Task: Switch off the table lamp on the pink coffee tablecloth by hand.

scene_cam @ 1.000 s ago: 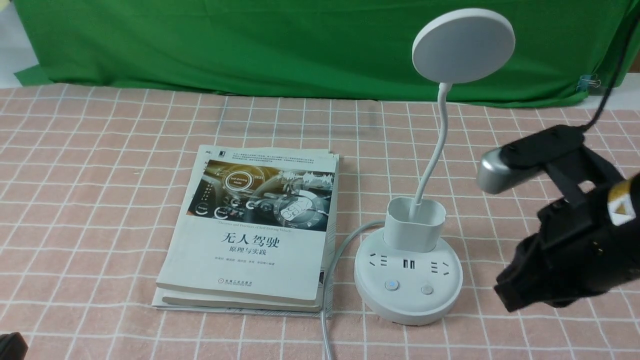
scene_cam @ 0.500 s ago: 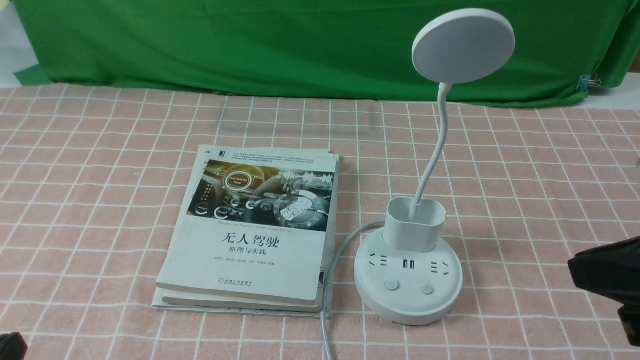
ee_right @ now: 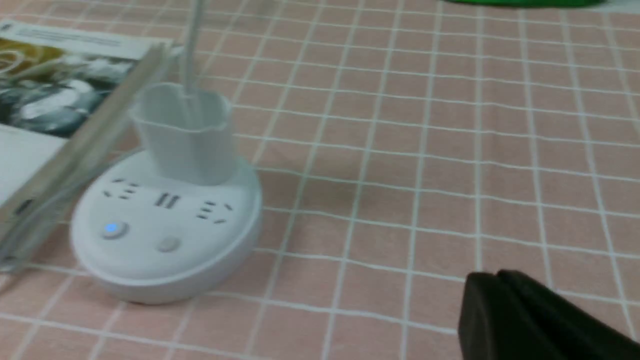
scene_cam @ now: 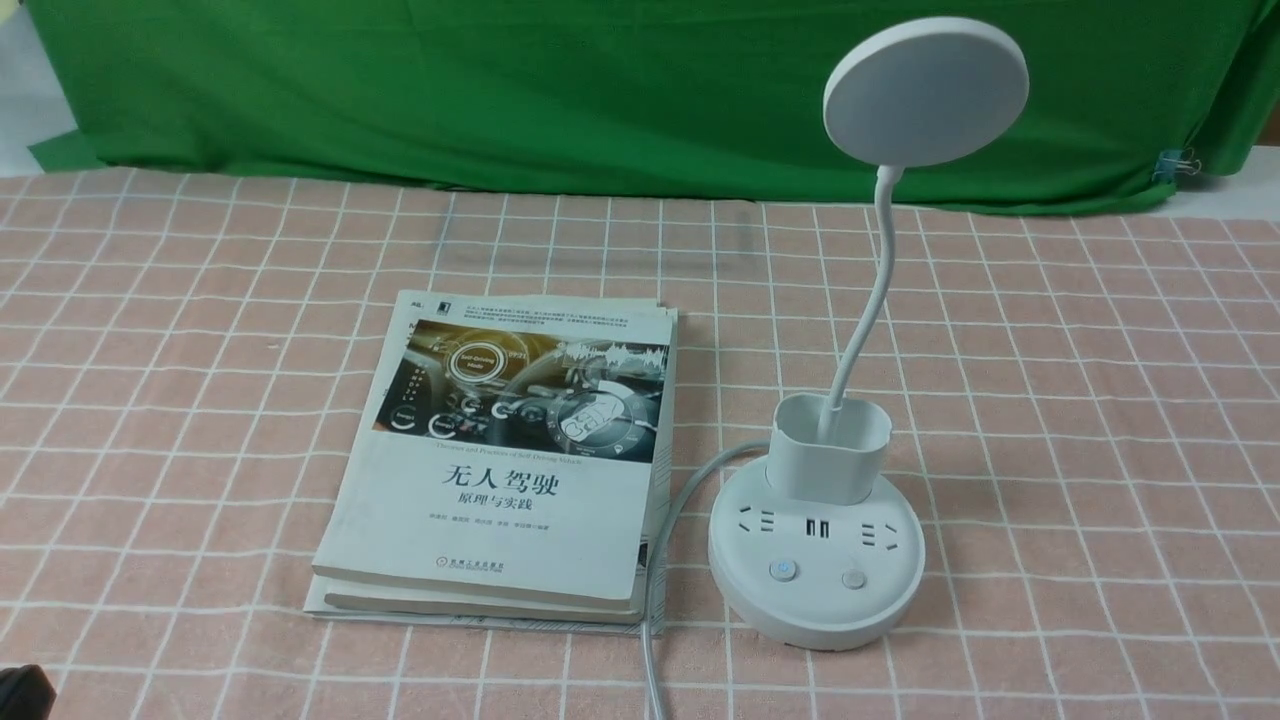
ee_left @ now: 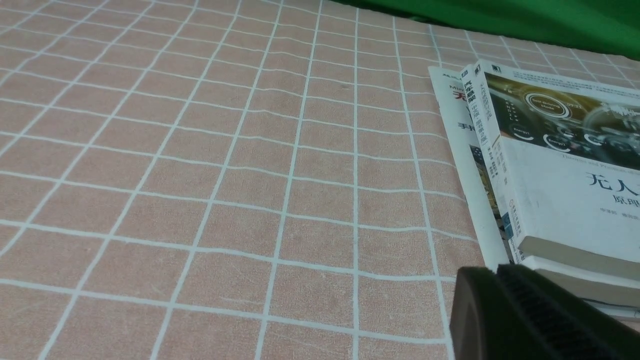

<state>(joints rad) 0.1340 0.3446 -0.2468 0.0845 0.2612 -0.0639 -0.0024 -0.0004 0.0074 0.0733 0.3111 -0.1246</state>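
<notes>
From the front we see the table lamp (scene_cam: 815, 595) on the pink coffee tablecloth (scene_cam: 1100, 400), right of centre and toward the near edge. It has a smooth white plastic puck of a base, a cup-shaped holder, a thin curved gooseneck and a flat round disc head. Just left of it lies a stack of glossy paperback books (scene_cam: 500, 480). A grey cable (scene_cam: 655, 560) runs between the two to the near edge, and a creased green backdrop (scene_cam: 500, 90) hangs along the far edge.

In the left wrist view, the left gripper (ee_left: 495, 272) shows matte black fingers, one ribbed, pressed together without a gap over the woven, white-gridded cloth beside the books' corner.

In the blurred right wrist view, the right gripper (ee_right: 495, 276) likewise has its fingers closed and holds nothing. It sits well apart from the lamp's base, where a round blue button (ee_right: 111, 229) glows.
</notes>
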